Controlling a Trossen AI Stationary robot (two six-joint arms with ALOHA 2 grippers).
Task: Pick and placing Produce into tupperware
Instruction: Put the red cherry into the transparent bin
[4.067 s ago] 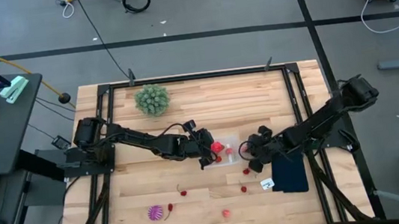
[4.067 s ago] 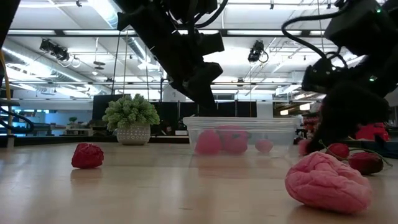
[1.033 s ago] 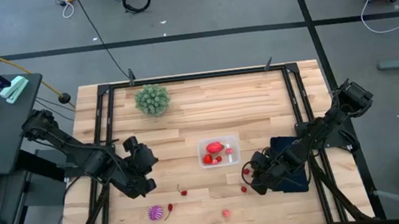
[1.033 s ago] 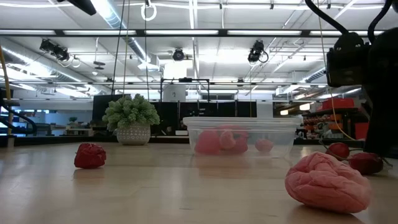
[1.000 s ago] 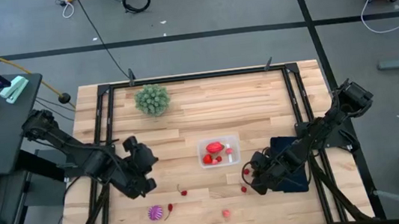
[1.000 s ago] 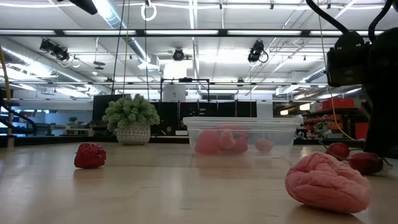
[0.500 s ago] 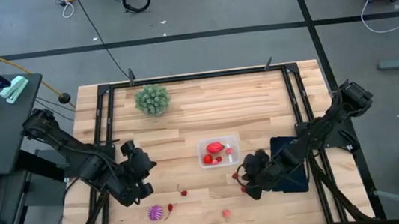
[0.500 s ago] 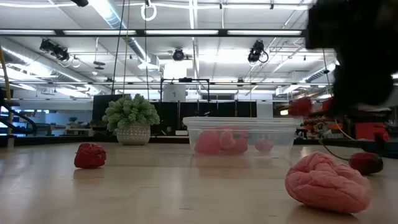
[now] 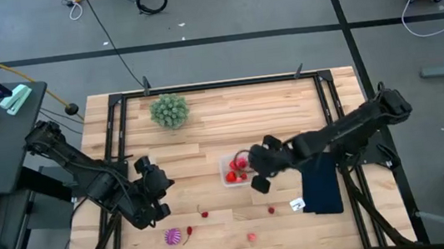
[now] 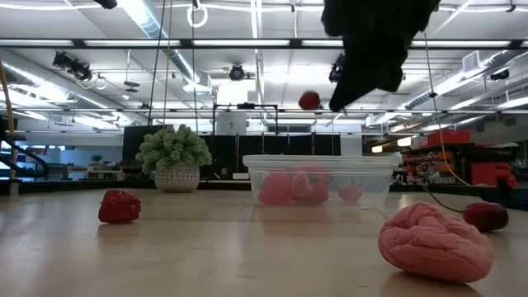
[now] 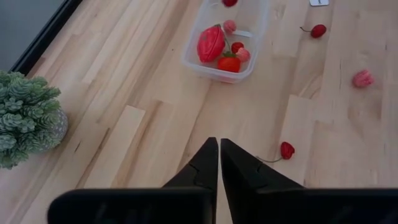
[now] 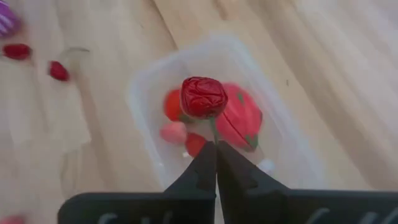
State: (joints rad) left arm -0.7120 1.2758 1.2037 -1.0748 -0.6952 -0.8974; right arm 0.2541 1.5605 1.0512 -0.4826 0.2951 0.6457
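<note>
The clear tupperware (image 9: 244, 170) sits mid-table with several red and pink pieces inside (image 11: 219, 45). My right gripper (image 9: 250, 161) hovers over it, shut on a small dark red cherry (image 12: 203, 97), which the low view shows in the air above the tub (image 10: 309, 101). My left gripper (image 11: 219, 152) is shut and empty, hovering over the table's left part (image 9: 161, 192). Loose produce lies on the wood near the front edge: a spiky purple piece (image 9: 172, 237), small red ones (image 9: 205, 214) (image 9: 271, 210) and a pink one (image 9: 252, 237). My right gripper pinches the cherry's thin stem (image 12: 212, 129) between its two fingertips (image 12: 208, 152). The fingers come slanting down from the table's right side. The fruit sticks out just past the tips, lifted clear and right above the tub's open top.
A bushy green plant in a pot (image 9: 169, 110) stands near the far left. A flat dark pad (image 9: 323, 184) with a white tag (image 9: 297, 205) lies right of the tub. In the low view a pink piece (image 10: 433, 241) and a dark cherry (image 10: 485, 215) lie close to the camera.
My right gripper has risen from the table beside the dark pad and swung left and toward the far edge, carrying the cherry up to a spot over the tub. One of two cherries at the low view's right has left the table. My left gripper moved up and well to the left, away from the tub and toward the near edge.
</note>
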